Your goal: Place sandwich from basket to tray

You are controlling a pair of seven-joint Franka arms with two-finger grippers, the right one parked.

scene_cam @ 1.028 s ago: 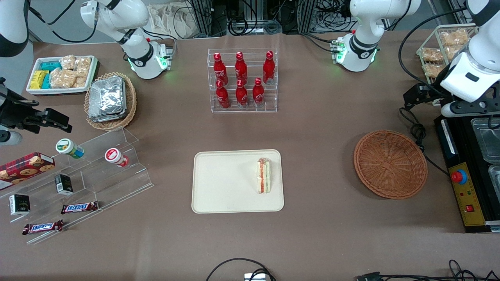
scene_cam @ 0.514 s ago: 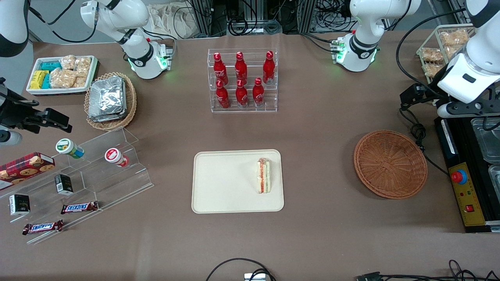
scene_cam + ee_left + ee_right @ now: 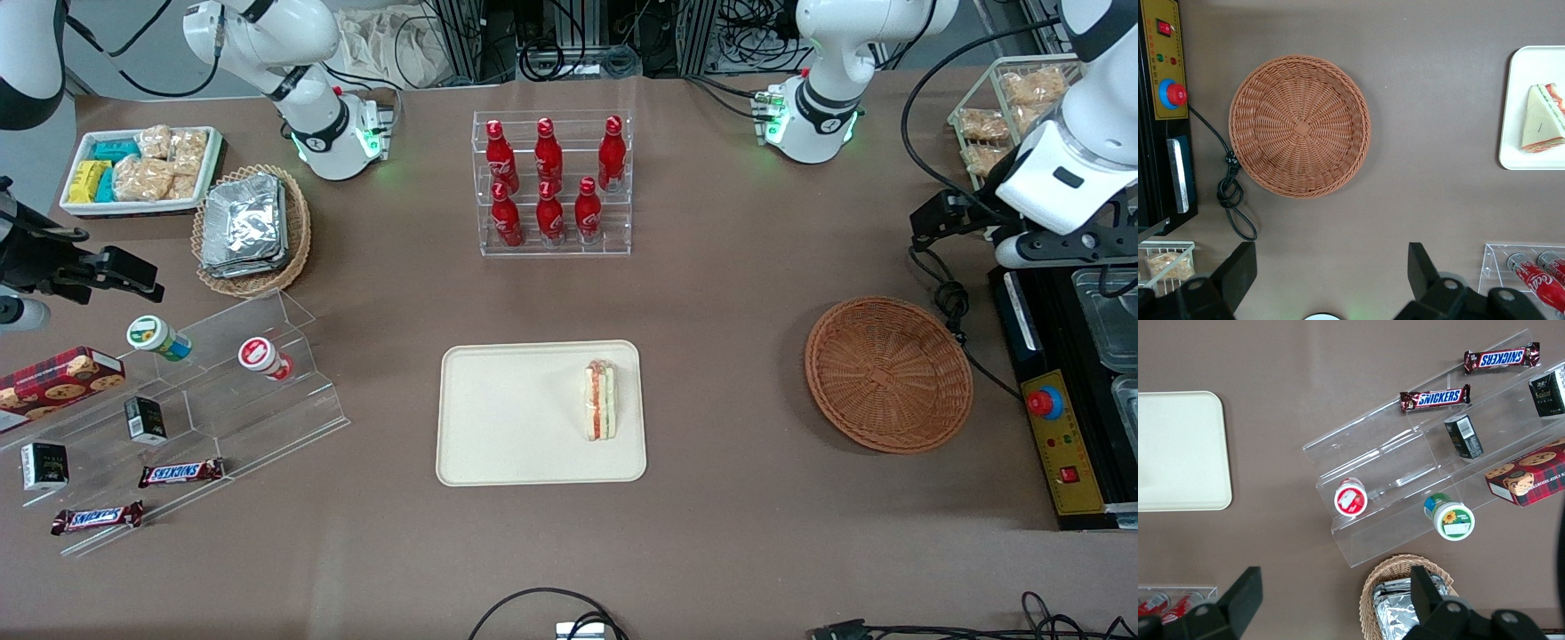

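The sandwich (image 3: 600, 400) lies on its side on the cream tray (image 3: 498, 418), close to the tray edge nearest the basket; the left wrist view also shows the sandwich (image 3: 1543, 120) and a corner of the tray (image 3: 1531, 67). The reddish-brown wicker basket (image 3: 887, 373) holds nothing and appears whole as the basket (image 3: 1300, 127) in the left wrist view. My gripper (image 3: 1067, 249) hangs high at the working arm's end of the table, farther from the front camera than the basket. That gripper (image 3: 1331, 267) is open, with bare table between its fingers (image 3: 1421, 270).
A black control box with a red button (image 3: 1045, 404) and a coiled cable (image 3: 951, 298) sit beside the basket. A clear rack of red bottles (image 3: 551, 182) stands farther back than the tray. A wire basket of bagged snacks (image 3: 1005, 116) is near the gripper.
The left arm has drifted slightly to the left in the front view, then held still. The sandwich, tray and basket have not moved.
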